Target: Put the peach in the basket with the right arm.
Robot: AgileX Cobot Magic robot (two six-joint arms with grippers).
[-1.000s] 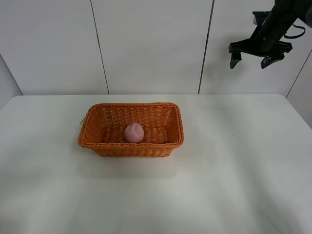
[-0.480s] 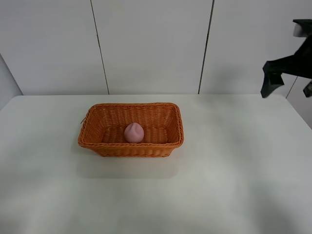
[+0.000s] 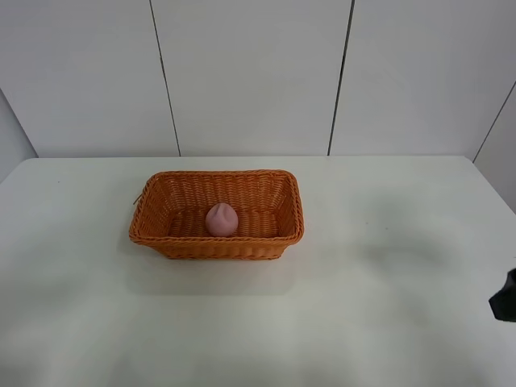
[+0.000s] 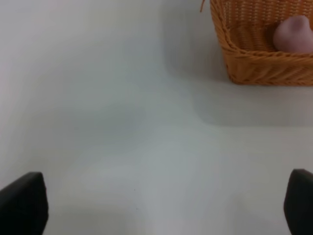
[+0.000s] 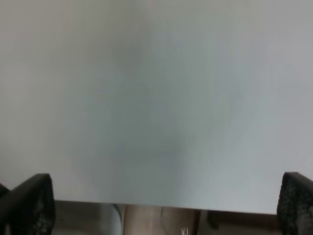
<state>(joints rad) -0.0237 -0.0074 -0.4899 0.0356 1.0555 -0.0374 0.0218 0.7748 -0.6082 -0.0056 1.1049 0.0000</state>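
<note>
The pink peach (image 3: 221,219) lies inside the orange wicker basket (image 3: 218,243) at the middle of the white table. In the left wrist view the basket (image 4: 259,66) and peach (image 4: 293,34) show at a distance. My left gripper (image 4: 160,208) is open, its dark fingertips (image 4: 22,203) far apart over bare table, away from the basket. My right gripper (image 5: 161,208) is also open and holds nothing, hovering over bare table near an edge. Only a black bit of the right arm (image 3: 505,297) shows at the far right border.
The white table (image 3: 387,266) stretches around the basket, with a paneled white wall behind. The table's edge (image 5: 156,203) runs just under my right gripper, with floor beyond it.
The right arm has swung down from high at the upper right to low at the right border, almost out of the exterior view. Basket and peach have not moved.
</note>
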